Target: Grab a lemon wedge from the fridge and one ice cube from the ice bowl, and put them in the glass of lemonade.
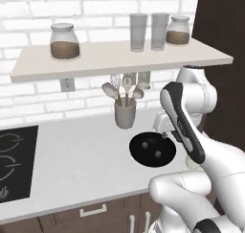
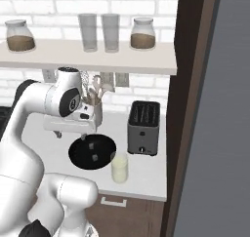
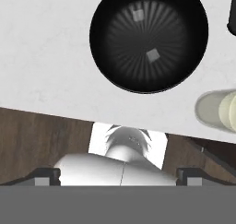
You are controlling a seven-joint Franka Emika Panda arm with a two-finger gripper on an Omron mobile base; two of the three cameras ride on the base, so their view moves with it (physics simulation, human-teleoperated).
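The ice bowl (image 1: 152, 148) (image 2: 92, 152) (image 3: 148, 38), shallow, round and black, sits on the white counter with two small ice cubes (image 3: 152, 56) in it. The glass of lemonade (image 2: 119, 167) (image 3: 216, 110) stands just beside the bowl, near the counter's front edge. My gripper (image 1: 165, 134) (image 2: 71, 135) (image 3: 118, 176) hangs open above the bowl's rim with nothing between its fingers. The fridge (image 2: 224, 114) shows as a tall grey face at the far right. The lemon wedge is out of view.
A grey utensil cup (image 1: 125, 114) stands behind the bowl, and a dark toaster (image 2: 144, 128) sits to the bowl's right against a dark brown panel (image 2: 188, 99). A low shelf (image 1: 119, 57) with jars and tall glasses overhangs the counter. A black cooktop (image 1: 14, 160) lies at the left.
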